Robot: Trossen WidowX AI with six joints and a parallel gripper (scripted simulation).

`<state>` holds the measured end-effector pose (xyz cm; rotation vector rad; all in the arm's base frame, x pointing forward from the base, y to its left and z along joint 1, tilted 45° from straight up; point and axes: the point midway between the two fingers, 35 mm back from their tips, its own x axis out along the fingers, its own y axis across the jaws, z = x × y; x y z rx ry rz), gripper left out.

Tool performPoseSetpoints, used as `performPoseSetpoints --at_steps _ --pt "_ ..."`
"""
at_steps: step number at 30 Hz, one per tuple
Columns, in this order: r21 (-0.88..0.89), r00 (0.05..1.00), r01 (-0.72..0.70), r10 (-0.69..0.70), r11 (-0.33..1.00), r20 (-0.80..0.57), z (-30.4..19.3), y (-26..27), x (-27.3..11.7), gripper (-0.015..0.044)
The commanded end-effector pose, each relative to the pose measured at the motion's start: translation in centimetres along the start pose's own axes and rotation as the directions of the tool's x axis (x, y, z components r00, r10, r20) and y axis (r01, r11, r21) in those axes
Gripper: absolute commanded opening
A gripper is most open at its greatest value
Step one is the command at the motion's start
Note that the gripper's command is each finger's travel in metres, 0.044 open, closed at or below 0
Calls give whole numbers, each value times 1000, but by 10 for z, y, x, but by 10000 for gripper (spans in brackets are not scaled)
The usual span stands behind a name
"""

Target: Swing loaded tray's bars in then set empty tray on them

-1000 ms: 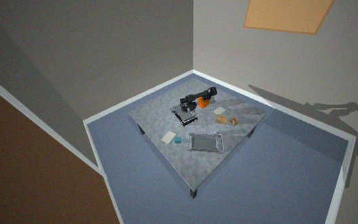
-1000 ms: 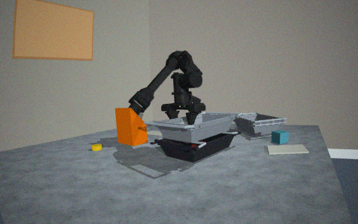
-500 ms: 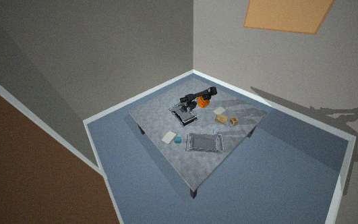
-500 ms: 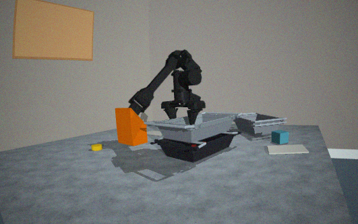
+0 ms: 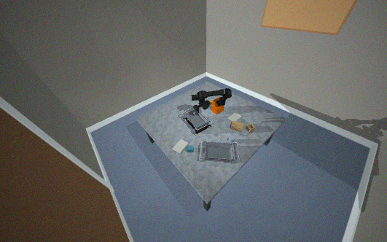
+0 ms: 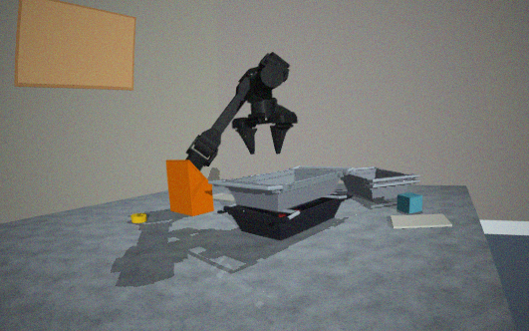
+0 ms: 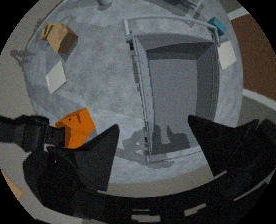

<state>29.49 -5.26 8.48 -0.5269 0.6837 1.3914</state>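
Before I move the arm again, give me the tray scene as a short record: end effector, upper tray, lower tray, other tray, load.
end effector: open, raised above the upper tray, holding nothing
upper tray: grey, above the lower tray, not dropped inside
lower tray: black, on the table
other tray: grey, standing apart
load: a bit of red at the black tray's rim; rest hidden

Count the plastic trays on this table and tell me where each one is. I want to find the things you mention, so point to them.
3. A black tray (image 5: 205, 129) (image 6: 289, 224) stands beside the orange block; a grey tray (image 5: 197, 119) (image 6: 256, 195) (image 7: 174, 85) sits above it; another grey tray (image 5: 219, 150) (image 6: 364, 186) (image 7: 191, 6) stands apart, near the teal cube.
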Motion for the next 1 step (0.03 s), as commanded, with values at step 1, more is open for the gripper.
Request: performPoseSetpoints --at_steps 1 --pt "-8 1000 -5 5 1000 -3 1 2 -11 440"
